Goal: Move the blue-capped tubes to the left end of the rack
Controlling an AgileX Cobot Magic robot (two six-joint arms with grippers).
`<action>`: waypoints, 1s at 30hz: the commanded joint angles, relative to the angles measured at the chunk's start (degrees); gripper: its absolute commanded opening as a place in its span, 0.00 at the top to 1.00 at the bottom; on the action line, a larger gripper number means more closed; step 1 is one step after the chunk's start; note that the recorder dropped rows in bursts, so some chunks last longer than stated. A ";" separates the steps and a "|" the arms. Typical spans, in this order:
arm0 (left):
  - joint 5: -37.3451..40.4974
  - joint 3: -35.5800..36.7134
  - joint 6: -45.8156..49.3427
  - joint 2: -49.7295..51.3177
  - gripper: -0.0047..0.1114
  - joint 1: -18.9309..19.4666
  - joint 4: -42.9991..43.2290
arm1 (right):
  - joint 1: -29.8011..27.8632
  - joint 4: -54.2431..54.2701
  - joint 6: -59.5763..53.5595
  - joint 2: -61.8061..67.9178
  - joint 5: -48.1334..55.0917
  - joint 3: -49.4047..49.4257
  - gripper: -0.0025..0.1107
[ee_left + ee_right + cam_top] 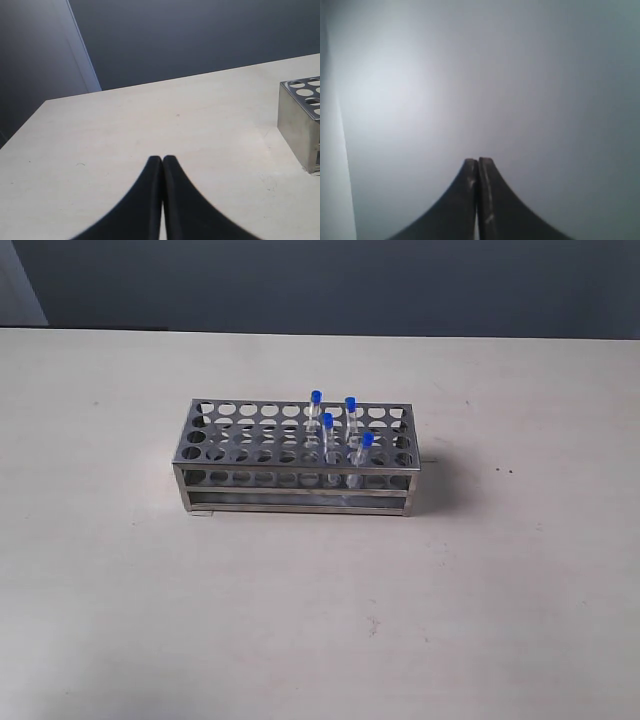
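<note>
exterior view: stainless test-tube rack [300, 502] stands on the table [300, 630], long side to camera. four blue-capped tubes [327, 435] upright in holes right of the rack's middle. left gripper [162, 161]: fingertips pressed together, nothing between, above bare table near one rack end. right gripper [478, 162]: likewise closed, empty, facing blank grey.
</note>
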 commanded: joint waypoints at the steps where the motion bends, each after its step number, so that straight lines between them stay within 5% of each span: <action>1: -0.77 -0.11 -0.20 0.26 0.96 -0.35 -0.20 | 0.25 -21.16 -0.03 17.68 -5.88 -14.49 0.98; 7: -0.77 -0.11 -0.20 0.26 0.96 -0.35 -0.20 | 0.76 -36.04 7.06 39.23 -19.02 -18.96 0.98; 13: -0.77 -0.11 -0.20 0.26 0.96 -0.35 -0.20 | 4.38 -28.24 -7.17 57.47 -29.17 -11.17 0.98; 18: -0.77 -0.11 -0.20 0.26 0.96 -0.35 -0.20 | 6.93 -32.03 -10.62 67.86 -34.59 -9.95 0.98; 21: -0.77 -0.11 -0.20 0.26 0.96 -0.35 -0.20 | 8.60 -38.61 -15.38 72.94 -36.83 -9.95 0.88; 25: -0.77 -0.11 -0.20 0.26 0.96 -0.35 -0.20 | 10.60 -40.55 -18.13 78.86 -40.80 -9.95 0.58; 30: -0.77 -0.11 -0.20 0.26 0.96 -0.35 -0.20 | 13.38 -33.76 -23.22 84.48 -41.06 -9.95 0.53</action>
